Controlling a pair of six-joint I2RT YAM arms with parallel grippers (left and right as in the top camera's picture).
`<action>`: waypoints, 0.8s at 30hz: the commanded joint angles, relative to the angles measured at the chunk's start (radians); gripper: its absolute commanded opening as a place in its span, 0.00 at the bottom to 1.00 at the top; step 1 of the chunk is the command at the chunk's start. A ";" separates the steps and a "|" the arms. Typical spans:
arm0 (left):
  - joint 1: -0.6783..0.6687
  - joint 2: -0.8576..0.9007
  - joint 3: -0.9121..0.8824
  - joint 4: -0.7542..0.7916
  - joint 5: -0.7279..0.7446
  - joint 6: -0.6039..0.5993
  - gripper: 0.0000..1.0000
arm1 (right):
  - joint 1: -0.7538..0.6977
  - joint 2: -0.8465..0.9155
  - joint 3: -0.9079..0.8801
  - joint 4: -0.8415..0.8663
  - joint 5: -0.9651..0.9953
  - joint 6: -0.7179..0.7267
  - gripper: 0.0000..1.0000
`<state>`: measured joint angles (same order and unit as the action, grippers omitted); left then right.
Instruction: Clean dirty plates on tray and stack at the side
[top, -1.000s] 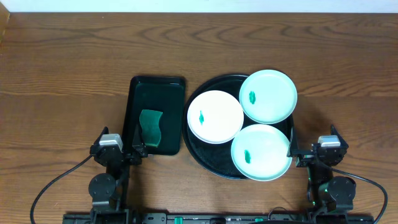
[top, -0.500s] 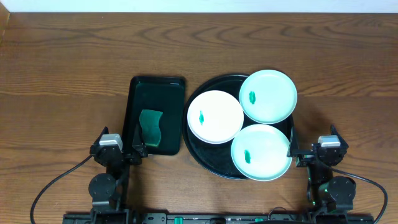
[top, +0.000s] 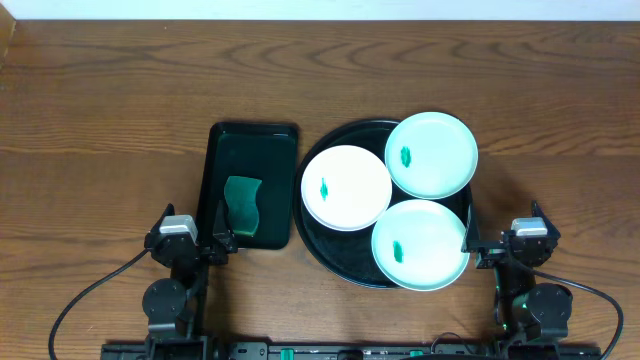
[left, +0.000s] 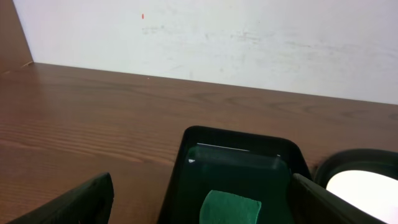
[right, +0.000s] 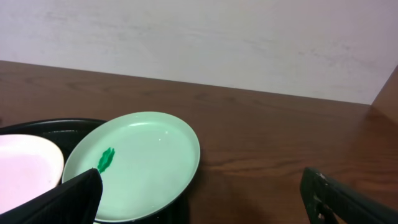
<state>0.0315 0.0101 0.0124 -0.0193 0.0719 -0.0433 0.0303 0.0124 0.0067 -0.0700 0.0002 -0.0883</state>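
The round black tray (top: 316, 243) holds three plates, each with a small green smear: a white plate (top: 346, 187) at the left, a mint plate (top: 431, 153) at the far right and a second mint plate (top: 420, 244) nearest me. My left gripper (top: 192, 222) is open at the near table edge, left of the tray, with nothing in it. In its wrist view the left gripper (left: 202, 180) frames a green sponge (left: 230, 208). My right gripper (top: 505, 230) is open and empty beside the near mint plate. The right wrist view has a mint plate (right: 140, 162) ahead of the right gripper (right: 202, 174).
A rectangular black tray (top: 252, 135) sits left of the round tray, with the green sponge (top: 241, 206) lying in its near half. Bare wood table (top: 100, 120) spreads left, right and behind. A white wall (left: 249, 37) borders the far edge.
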 joint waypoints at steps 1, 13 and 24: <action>-0.003 -0.002 -0.008 -0.023 0.011 0.024 0.89 | 0.011 -0.006 -0.002 -0.002 0.010 -0.010 0.99; -0.003 -0.001 0.136 -0.083 0.235 -0.019 0.89 | 0.011 -0.006 -0.002 -0.002 0.010 -0.010 0.99; -0.003 0.038 0.469 -0.260 0.235 -0.021 0.89 | 0.011 -0.006 -0.002 -0.002 0.010 -0.010 0.99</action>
<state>0.0315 0.0288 0.3981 -0.2676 0.2897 -0.0551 0.0303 0.0120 0.0067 -0.0700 0.0002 -0.0883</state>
